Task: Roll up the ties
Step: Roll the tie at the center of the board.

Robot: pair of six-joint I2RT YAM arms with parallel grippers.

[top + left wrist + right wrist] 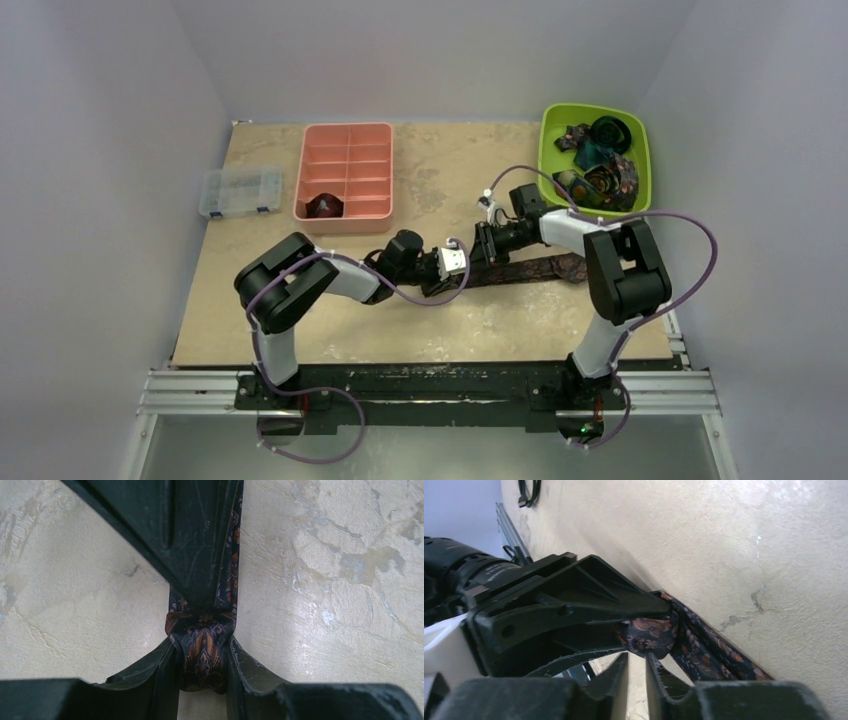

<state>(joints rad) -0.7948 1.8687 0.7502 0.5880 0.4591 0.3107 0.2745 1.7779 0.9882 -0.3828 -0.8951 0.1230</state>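
A dark brown-maroon patterned tie (540,268) lies flat across the middle of the table, and its left end is wound into a small roll (202,642). My left gripper (202,655) is shut on that roll, one finger on each side. The rest of the tie (231,555) runs away from it under the right gripper's dark finger (190,535). In the right wrist view the roll (649,635) sits in the left gripper (574,610). My right gripper (637,655) is slightly open just below it, with bare table showing between its fingers.
A green bin (546,150) at the back right holds several rolled ties. A pink compartment tray (300,180) at the back holds one rolled tie (325,206). A clear plastic box (240,191) sits to its left. A thin black cable loop (529,492) lies far off.
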